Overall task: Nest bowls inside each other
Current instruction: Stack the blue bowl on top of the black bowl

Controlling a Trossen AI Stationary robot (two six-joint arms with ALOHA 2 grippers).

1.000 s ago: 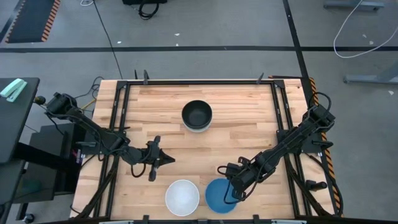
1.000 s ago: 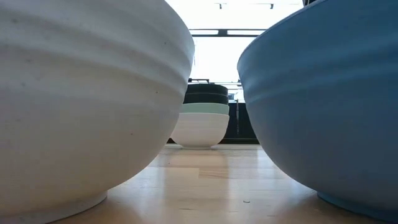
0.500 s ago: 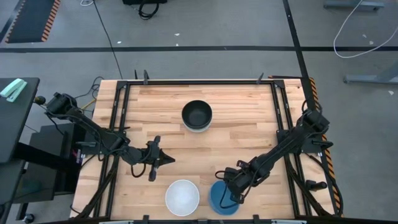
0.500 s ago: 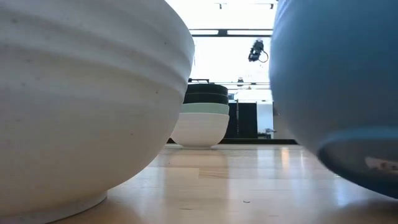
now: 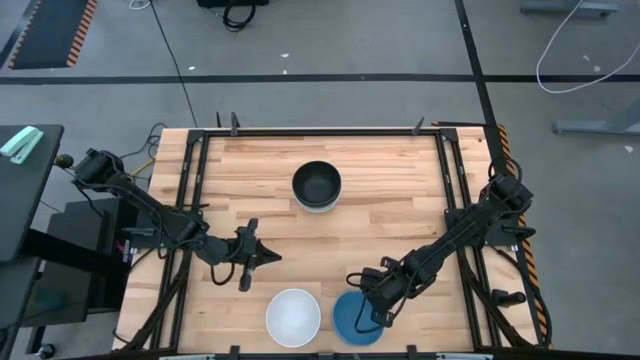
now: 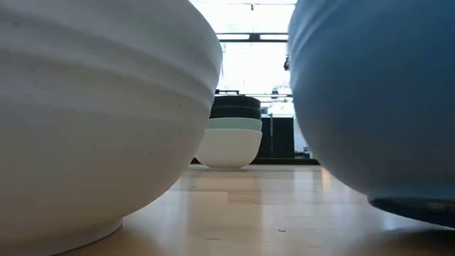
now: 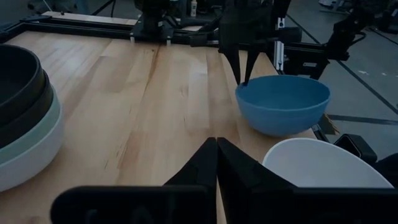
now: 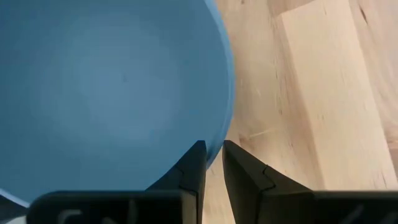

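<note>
Looking straight down on the wooden counter (image 5: 400,200), you are seeing three groups of bowls. A stack of bowls (image 5: 317,186) is standing a little toward 12 o'clock of the counter's centre; from table height it is showing a white bowl at the bottom, a pale mint green one above it and two black ones on top, nested together. A single white bowl (image 5: 293,316) is sitting near the 6 o'clock edge, and the blue bowl (image 5: 357,318) is lying just at its 3 o'clock side, close but apart. Nothing is standing between these two bowls and the stack; bare boards are lying between them. A dark metal frame (image 5: 320,131) is running round the counter, and a grey floor with cables is lying beyond it.

The right claw (image 8: 212,163) is pinching the rim of the blue bowl, one finger inside the wall and one outside it. At table height the blue bowl is appearing tilted, with its base partly lifted off the boards. The right arm is reaching in from the 3 o'clock side, its wrist bent down over the bowl.

The left claw (image 5: 268,256) is pressed together and holding nothing. It is waiting at the 9 o'clock half of the counter, just toward 11 o'clock of the single white bowl, with its arm stretched low and pointing toward 3 o'clock.
</note>
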